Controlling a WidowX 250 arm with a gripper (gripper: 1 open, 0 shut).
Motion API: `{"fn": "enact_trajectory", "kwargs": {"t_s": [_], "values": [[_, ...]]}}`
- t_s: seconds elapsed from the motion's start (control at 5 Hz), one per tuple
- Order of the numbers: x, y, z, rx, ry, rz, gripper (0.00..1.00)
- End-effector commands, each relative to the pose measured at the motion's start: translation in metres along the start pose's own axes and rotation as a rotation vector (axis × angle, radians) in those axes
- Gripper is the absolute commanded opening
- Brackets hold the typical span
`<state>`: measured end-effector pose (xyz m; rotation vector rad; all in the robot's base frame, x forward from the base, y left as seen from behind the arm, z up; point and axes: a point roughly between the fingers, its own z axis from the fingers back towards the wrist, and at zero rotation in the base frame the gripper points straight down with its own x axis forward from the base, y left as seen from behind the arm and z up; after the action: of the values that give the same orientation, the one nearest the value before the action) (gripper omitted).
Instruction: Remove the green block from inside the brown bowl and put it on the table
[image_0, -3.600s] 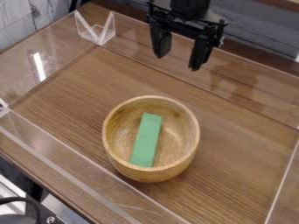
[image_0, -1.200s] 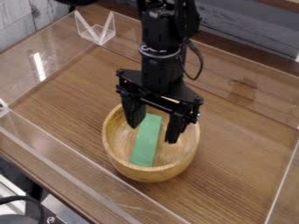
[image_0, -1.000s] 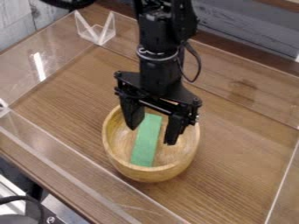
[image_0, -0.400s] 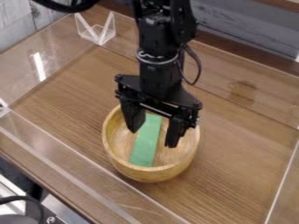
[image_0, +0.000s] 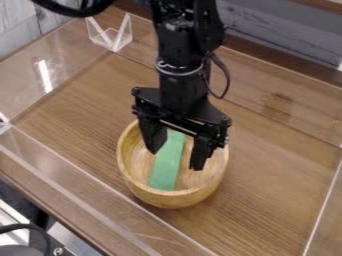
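The tabletop (image_0: 287, 150) has clear walls around it, probably so nothing slides off. The brown bowl (image_0: 140, 185) sits near the middle, and the green block (image_0: 170, 160) lies on its floor. The hand (image_0: 177, 148) points straight down into the bowl, its fingers (image_0: 201, 155) spread wide on both sides of the block, gripping nothing; I think it is ready to close on it.
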<state>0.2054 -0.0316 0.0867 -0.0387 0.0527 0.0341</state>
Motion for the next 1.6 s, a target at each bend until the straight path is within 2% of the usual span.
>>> {"fn": "enact_trajectory", "kwargs": {"t_s": [0.0,0.2,1.4], "values": [[0.004,-0.002,0.01,-0.013,-0.053,-0.004,1.0],[0.004,-0.002,0.01,-0.017,-0.055,-0.004,1.0],[-0.004,-0.005,-0.023,0.004,-0.06,-0.004,1.0]]}}
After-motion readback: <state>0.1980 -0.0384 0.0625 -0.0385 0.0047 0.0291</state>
